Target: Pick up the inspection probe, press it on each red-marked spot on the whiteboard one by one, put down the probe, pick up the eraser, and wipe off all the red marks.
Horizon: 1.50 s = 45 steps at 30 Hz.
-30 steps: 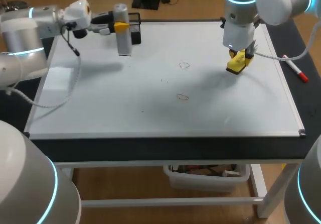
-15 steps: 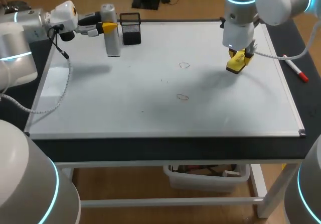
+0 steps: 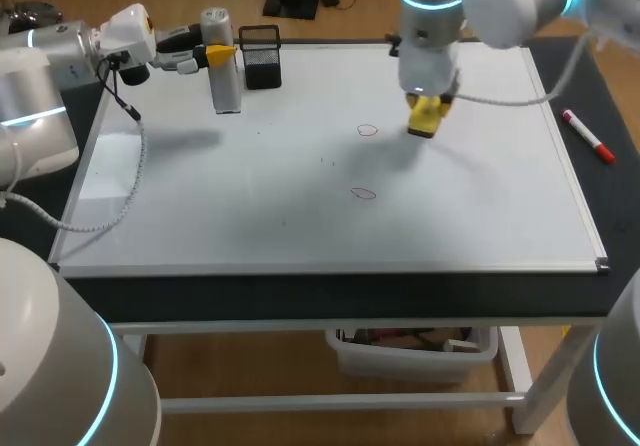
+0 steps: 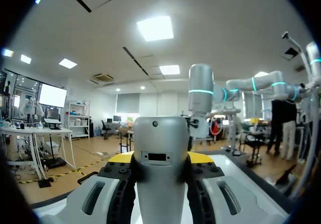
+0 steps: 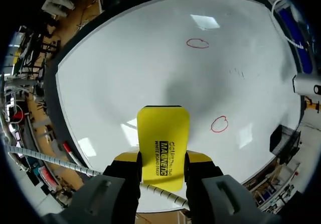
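The grey inspection probe point(image 3: 222, 66) stands upright over the whiteboard's point(image 3: 200, 206) far left corner, and my left gripper point(image 3: 215, 54) is shut on it. In the left wrist view the probe point(image 4: 160, 179) fills the gap between that gripper's point(image 4: 160, 158) yellow tips. My right gripper point(image 3: 428, 106) is shut on the yellow eraser point(image 3: 426, 119), just right of the farther red mark point(image 3: 367, 129). A second red mark point(image 3: 363, 193) lies nearer the front. From the right wrist, the eraser point(image 5: 163, 143) in the gripper point(image 5: 161, 157) hangs above the board with both red marks point(image 5: 219, 124) point(image 5: 197, 43) ahead.
A black mesh holder point(image 3: 261, 56) stands at the board's far edge, beside the probe. A red marker point(image 3: 587, 136) lies on the dark table right of the board. My right arm's cable point(image 3: 520, 94) trails over the far right of the board.
My right arm has carried the eraser left and farther back, close to the farther red mark. My left arm drew the probe left a second ago and has since held still.
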Each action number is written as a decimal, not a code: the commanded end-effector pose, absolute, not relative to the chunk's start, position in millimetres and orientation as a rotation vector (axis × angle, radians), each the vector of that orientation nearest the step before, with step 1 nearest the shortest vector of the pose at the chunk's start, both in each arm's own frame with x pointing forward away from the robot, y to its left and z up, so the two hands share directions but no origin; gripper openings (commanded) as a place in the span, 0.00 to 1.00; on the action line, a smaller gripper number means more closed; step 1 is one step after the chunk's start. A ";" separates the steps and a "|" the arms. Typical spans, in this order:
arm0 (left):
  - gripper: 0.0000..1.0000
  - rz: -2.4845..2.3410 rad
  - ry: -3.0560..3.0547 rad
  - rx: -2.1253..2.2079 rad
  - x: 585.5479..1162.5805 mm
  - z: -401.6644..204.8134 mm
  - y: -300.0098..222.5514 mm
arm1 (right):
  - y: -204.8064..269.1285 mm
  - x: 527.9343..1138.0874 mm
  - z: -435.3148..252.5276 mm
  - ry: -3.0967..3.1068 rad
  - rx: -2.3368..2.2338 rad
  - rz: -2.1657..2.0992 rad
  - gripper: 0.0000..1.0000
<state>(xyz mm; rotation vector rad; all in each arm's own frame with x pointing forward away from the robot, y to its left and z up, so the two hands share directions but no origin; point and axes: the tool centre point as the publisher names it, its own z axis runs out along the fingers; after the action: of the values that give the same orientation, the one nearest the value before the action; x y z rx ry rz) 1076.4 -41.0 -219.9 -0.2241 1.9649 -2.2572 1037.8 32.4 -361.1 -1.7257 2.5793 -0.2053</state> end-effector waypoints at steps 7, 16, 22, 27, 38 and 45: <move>0.00 -2.245 1.960 -0.237 1073.1 -217.1 -42.2 | 93.3 1052.9 -382.9 2.377 -1.965 -0.185 0.00; 0.00 -2.245 1.960 -0.237 1073.1 -217.1 -42.2 | 126.7 1050.3 -392.1 2.227 -2.113 -0.067 0.00; 0.00 -2.245 1.960 -0.237 1073.1 -217.1 -42.2 | 138.0 1046.8 -397.8 2.186 -2.168 -0.055 0.00; 0.00 -2.245 1.960 -0.237 1073.1 -217.1 -42.2 | 143.6 1047.6 -406.2 2.162 -2.216 -0.073 0.00; 0.00 -2.245 1.960 -0.237 1073.1 -217.1 -42.2 | 151.1 1052.3 -422.4 2.112 -2.305 -0.065 0.00; 0.00 -2.245 1.960 -0.237 1073.1 -217.1 -42.2 | 149.7 1052.8 -427.1 2.115 -2.317 -0.067 0.00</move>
<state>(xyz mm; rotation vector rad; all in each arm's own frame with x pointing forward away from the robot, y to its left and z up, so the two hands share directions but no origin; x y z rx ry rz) 1074.3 -41.3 -218.1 -0.2356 1.9631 -2.2487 1049.8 149.2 -426.0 -2.3101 2.1119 -0.0664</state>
